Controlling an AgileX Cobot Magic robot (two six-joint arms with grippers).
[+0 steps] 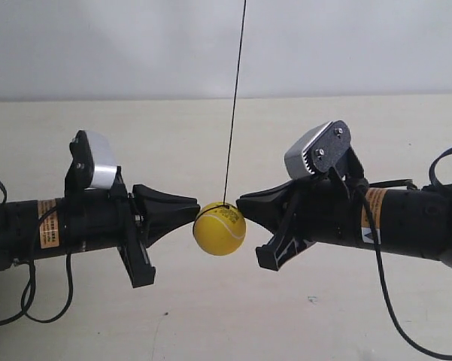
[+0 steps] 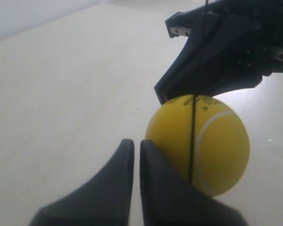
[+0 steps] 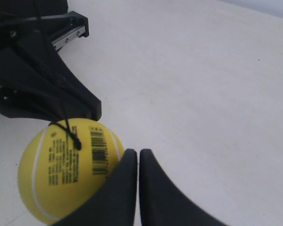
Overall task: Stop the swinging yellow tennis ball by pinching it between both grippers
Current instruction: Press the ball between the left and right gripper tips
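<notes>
Between the two arms, the left gripper (image 2: pixel 136 143) has its fingers pressed together on nothing, tips against the ball (image 1: pixel 219 229). The right gripper (image 3: pixel 138 152) is likewise closed and empty, and seems to touch the opposite side. The ball hangs by its string (image 1: pixel 235 105) above the table (image 1: pixel 210 320). I'd squeeze evenly through its centre, or it may slip out.

My pointed black gripper at the exterior view's left (image 1: pixel 192 211) and my pointed black gripper at the exterior view's right (image 1: pixel 244 204) face each other, each with its jaws closed to a tip. Both tips touch the small bright yellow tennis ball (image 1: pixel 219 230) between them. The ball hangs from a thin dark string (image 1: pixel 235 98), clear of the pale beige tabletop (image 1: pixel 210 320).
</notes>
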